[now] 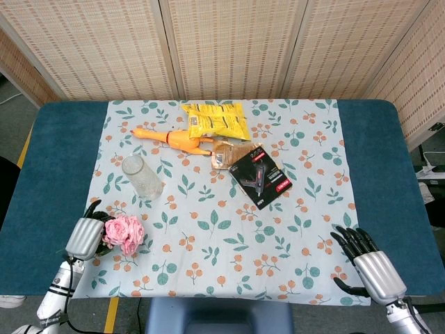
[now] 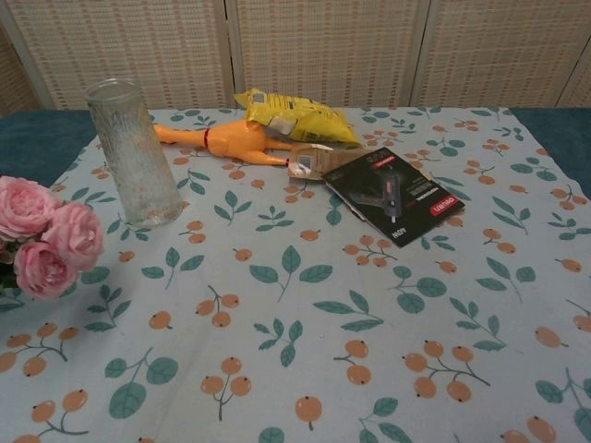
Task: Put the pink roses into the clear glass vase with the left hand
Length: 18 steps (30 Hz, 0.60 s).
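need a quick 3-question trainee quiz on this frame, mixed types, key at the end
1. True or false: the glass vase stands upright on the tablecloth, with nothing in it.
2. Multiple choice: the pink roses are (A) inside the vase, (B) at the left hand near the cloth's front left edge, (C) beside the right hand.
3. Fill in: the rubber chicken lies just in front of the yellow ____.

Key:
1. True; both views show it upright and empty.
2. B; the roses sit against the left hand, though whether it grips them cannot be told.
3. Snack bag.
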### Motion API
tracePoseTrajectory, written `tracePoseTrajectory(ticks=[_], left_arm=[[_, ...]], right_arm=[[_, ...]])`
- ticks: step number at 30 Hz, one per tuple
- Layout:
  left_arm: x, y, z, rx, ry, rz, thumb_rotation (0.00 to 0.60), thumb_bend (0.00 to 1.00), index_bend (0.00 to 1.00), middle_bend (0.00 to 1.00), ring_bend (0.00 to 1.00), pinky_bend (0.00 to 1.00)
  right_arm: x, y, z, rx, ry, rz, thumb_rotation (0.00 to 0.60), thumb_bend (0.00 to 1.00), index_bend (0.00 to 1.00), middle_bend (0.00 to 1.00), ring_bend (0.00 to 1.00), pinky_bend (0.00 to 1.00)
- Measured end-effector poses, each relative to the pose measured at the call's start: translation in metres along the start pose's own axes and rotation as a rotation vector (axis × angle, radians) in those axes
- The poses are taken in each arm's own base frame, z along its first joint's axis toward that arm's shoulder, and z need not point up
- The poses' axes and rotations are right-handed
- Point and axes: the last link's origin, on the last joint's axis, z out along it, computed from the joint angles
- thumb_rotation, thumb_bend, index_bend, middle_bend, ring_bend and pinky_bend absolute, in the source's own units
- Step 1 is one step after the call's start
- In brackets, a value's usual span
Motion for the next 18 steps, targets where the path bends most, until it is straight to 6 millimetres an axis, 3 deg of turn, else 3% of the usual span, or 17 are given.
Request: tracePoseTrajectory(ticks=[6, 9, 13, 18], left_arm=[[0.017, -0.003, -0.005, -0.046, 0.131, -0.312, 0.600, 0.52, 0.80, 0.82, 0.41, 0.10], [0.036, -0.004, -0.001, -0.055, 0.220, -0.548, 0.600, 0.52, 0.80, 0.82, 0.41, 0.10], [0.081, -0.002, 0.017, -0.095, 0.381, -0.920, 0.600, 0.52, 0.80, 0.83, 0.41, 0.10], [0.137, 0.014, 0.059, -0.158, 0.524, -1.186, 0.600, 0.53, 0.80, 0.83, 0.41, 0.11]], right_arm=[[0.000, 0.001, 0.001, -0.007, -0.003, 0.000, 0.484, 0.19, 0.00, 0.00, 0.00, 0.00], [-0.001, 0.002, 0.003, -0.016, -0.010, 0.000, 0.483, 0.19, 0.00, 0.00, 0.00, 0.00], [-0.002, 0.003, 0.005, -0.018, -0.019, -0.001, 0.483, 0.19, 0.00, 0.00, 0.00, 0.00], [-0.004, 0.003, 0.008, -0.024, -0.031, -0.003, 0.483, 0.19, 0.00, 0.00, 0.00, 0.00]])
